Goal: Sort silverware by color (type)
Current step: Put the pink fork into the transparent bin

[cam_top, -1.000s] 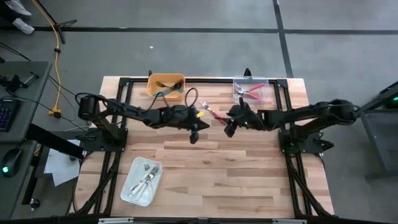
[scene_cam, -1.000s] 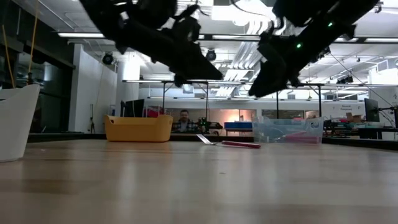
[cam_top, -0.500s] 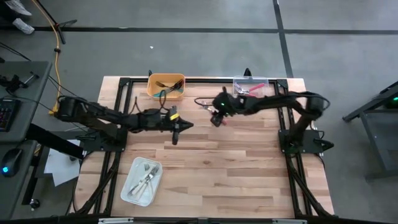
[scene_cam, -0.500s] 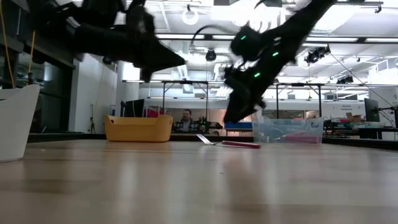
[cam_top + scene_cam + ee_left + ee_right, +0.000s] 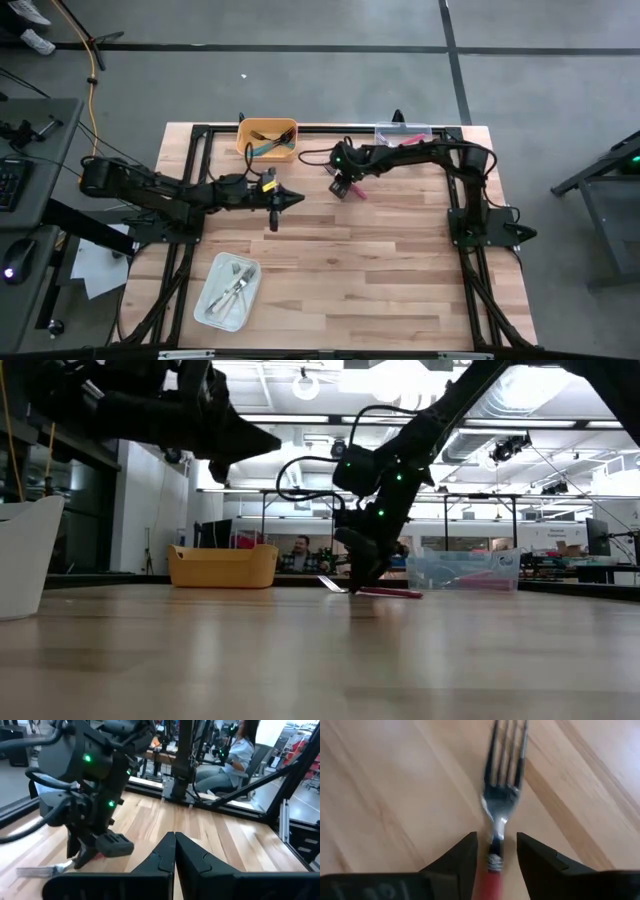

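A red-handled fork [image 5: 496,815] lies flat on the table, its tines pointing away from my right gripper. It also shows in the high view [image 5: 358,192] and the low view [image 5: 392,592]. My right gripper [image 5: 495,851] is open and low over the table [image 5: 346,186], one finger on each side of the fork's neck, with a gap showing on both sides. My left gripper [image 5: 286,200] is shut and empty, raised above the table [image 5: 262,446] to the left of the fork. It also shows in the left wrist view [image 5: 174,851].
A yellow bin [image 5: 268,137] holding teal-handled forks and a clear bin [image 5: 403,136] holding red-handled ones stand at the far edge. A white tray [image 5: 228,291] with white-handled forks lies near the front left. People sit in the room behind the table [image 5: 235,755].
My right gripper has swung toward the table's left and far side and come down onto the red fork, so its fingers now straddle the neck. My left gripper has drawn back toward the table's left edge, staying raised. The fork has not moved.
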Robot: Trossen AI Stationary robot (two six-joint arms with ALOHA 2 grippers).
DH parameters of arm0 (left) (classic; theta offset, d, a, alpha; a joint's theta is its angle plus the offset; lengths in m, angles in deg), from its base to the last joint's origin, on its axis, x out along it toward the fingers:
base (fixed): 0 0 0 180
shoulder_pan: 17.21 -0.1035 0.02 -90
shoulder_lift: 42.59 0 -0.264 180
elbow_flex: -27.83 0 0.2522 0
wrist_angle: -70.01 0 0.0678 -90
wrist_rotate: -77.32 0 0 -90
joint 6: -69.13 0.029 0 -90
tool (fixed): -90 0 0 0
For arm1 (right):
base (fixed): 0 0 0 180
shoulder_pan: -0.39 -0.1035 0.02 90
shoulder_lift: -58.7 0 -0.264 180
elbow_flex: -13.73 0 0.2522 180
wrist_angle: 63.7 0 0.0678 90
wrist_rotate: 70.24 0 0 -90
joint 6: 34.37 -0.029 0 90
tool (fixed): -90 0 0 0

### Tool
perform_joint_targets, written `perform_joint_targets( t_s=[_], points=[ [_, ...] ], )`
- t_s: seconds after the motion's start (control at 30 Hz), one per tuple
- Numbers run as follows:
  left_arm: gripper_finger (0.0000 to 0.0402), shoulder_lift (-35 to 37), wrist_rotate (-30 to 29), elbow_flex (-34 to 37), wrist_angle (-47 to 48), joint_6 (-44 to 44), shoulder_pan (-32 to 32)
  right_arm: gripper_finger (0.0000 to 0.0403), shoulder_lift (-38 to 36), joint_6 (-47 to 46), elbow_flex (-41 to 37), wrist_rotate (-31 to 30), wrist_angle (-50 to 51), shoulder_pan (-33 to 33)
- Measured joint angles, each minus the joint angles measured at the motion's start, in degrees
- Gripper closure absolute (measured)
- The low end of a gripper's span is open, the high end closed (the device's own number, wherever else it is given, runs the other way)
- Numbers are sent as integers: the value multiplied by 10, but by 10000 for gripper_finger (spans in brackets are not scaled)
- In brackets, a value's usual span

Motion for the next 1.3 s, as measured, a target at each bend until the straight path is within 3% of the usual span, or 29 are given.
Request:
perform_joint_targets(
  t_s=[0.17, 0.4, 0.67, 0.9, 1.13, 1.3],
  points=[
    [401, -1, 0, 1, -3, 0, 0, 303, 0, 2, 0, 15, 3, 6],
    [401, -1, 0, 0, -5, 3, 0, 386, -2, 31, 0, 58, 18, 13],
    [401, -1, -2, 0, -2, 5, 0, 385, -31, 63, -3, 59, 56, 12],
    [402, -1, -2, 0, -1, 8, 0, 395, -112, 76, -3, 55, 106, 17],
    [402, -1, -2, 0, -1, 4, 1, 402, -237, 108, -2, -32, 242, 70],
    [401, -1, -2, 0, -1, 4, 1, 396, -277, 158, -2, 34, 277, 95]
  ],
)
